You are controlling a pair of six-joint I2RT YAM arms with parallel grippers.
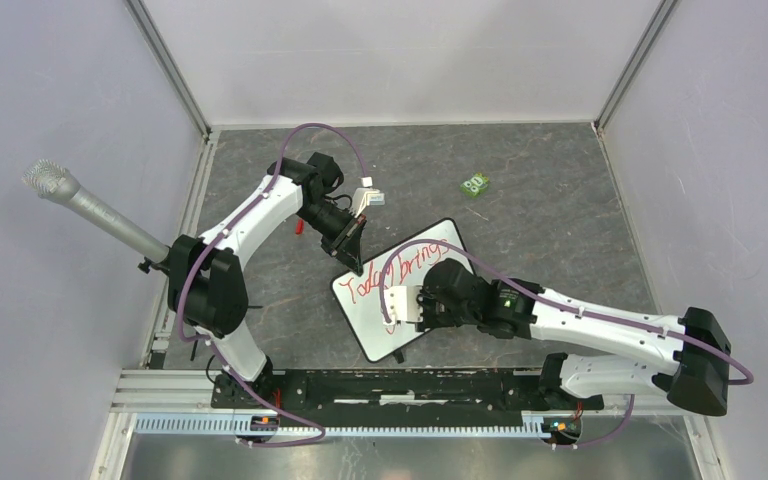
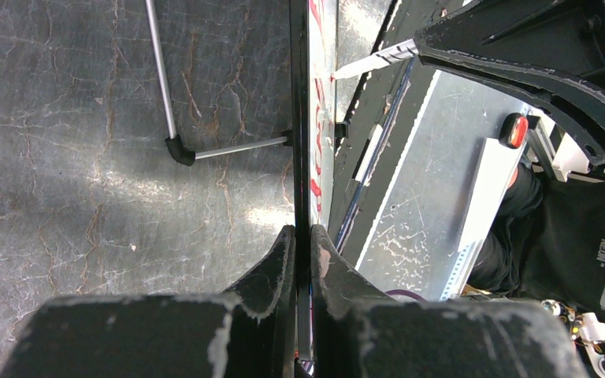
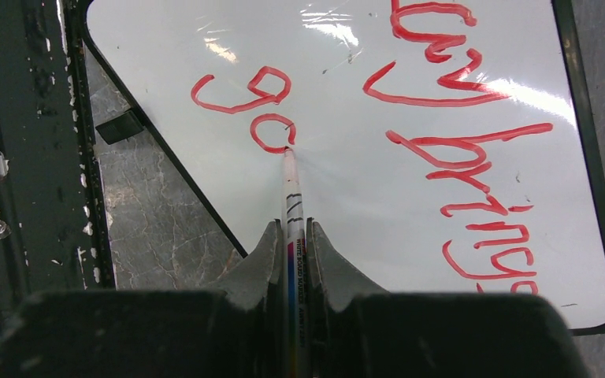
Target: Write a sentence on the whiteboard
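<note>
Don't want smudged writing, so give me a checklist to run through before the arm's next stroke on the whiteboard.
1. Left pincer clamps whiteboard edge: ok.
2. Right pincer grips marker: ok.
3. Marker tip touches board at the last letter: ok.
4. Bare board near tip for more letters: ok.
5. Sentence complete: not ok, second line has only "go".
6. Ink left: cannot tell.
</note>
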